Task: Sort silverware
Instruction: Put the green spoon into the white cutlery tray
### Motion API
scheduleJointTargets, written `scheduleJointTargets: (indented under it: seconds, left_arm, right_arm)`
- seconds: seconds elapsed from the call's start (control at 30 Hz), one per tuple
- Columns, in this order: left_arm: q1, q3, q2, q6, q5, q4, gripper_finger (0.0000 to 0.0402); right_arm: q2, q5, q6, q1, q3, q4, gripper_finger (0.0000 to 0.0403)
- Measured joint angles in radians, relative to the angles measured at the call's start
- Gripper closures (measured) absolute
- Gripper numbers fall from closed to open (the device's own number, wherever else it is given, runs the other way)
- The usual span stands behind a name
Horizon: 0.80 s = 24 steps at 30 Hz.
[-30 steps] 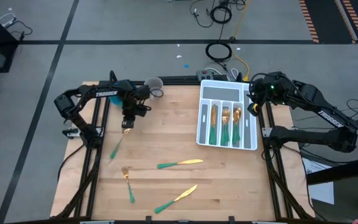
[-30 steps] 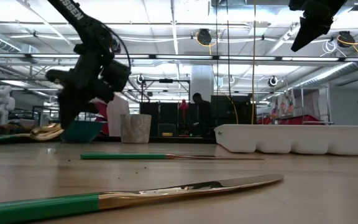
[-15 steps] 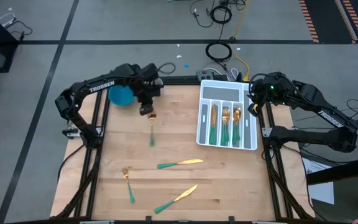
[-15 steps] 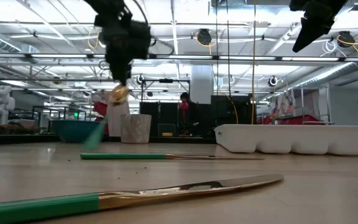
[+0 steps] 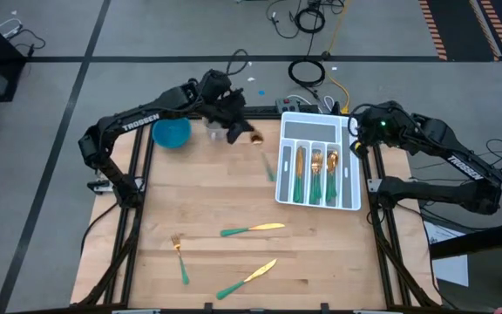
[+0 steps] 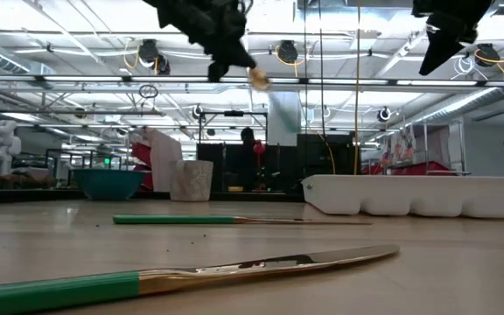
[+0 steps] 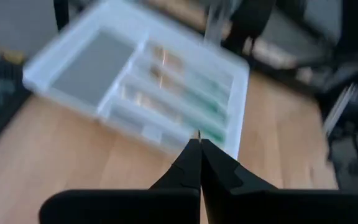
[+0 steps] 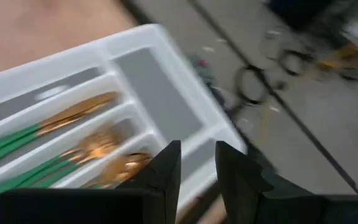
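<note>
A wooden counter (image 5: 234, 201) seen from above, with two dark robot arms at its far corners. Nearest the onlooker, three pieces of silverware lie flat and well apart: a knife (image 5: 247, 279) near the front edge, a fork (image 5: 180, 255) to its left, and a second knife (image 5: 253, 229) a little farther in.

Farther back on the right sits the white divided tray (image 5: 319, 127), already holding several gold-and-green pieces in its long slots.

The main change is at the far left. A second ago the left tool (image 5: 244, 135) was low over the left side of the counter. It has since risen and swung right, and now hangs just left of the tray, its fingers pressed together on the gold head of a spoon (image 5: 267, 161) whose green handle dangles toward the counter. This looks like a carry close to its drop-off, with the three near pieces still to be sorted.

A blue bowl (image 5: 172, 133) and a small cup (image 6: 191, 180) stand behind the arm at the far left edge, clear of its path. The middle of the counter is open.

The right tool (image 5: 356, 150) hovers at the tray's far right edge, fingers slightly apart and holding nothing, leaving little spare room there.
</note>
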Motion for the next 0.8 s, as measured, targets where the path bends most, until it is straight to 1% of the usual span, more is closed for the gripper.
scheduleJointTargets:
  seconds: [0.07,0.2,0.27,0.37,0.47,0.6,0.7,0.8]
  left_arm:
    - [-0.014,0.003,0.013,-0.056,0.001,0.111,0.0401]
    - [-0.036,0.002,0.055,-0.141,0.002,0.259,0.0401]
    - [-0.046,0.005,0.086,-0.175,0.004,0.297,0.0401]
    - [-0.065,0.051,0.158,-0.194,0.004,0.305,0.0402]
    - [-0.086,0.153,0.245,-0.195,0.018,0.308,0.0402]
    - [-0.107,0.347,0.376,-0.193,0.075,0.306,0.0402]
    - [-0.111,0.495,0.477,-0.187,0.097,0.272,0.0402]
    - [-0.114,0.618,0.569,-0.195,0.114,0.266,0.0402]
  right_arm:
    - [-0.020,0.048,0.027,-0.001,0.000,-0.002,0.0312]
    - [-0.087,0.047,0.034,0.000,0.000,-0.007,0.0312]
    - [-0.125,0.048,0.038,0.000,0.000,-0.017,0.0312]
    - [-0.180,0.051,0.041,0.000,0.000,-0.027,0.0312]
    - [-0.221,0.051,0.071,0.000,0.000,-0.053,0.0312]
    - [-0.262,0.050,0.105,0.000,0.000,-0.084,0.0312]
    - [-0.275,0.050,0.114,0.000,0.000,-0.088,0.0312]
    - [-0.280,0.048,0.114,0.000,0.000,-0.091,0.0312]
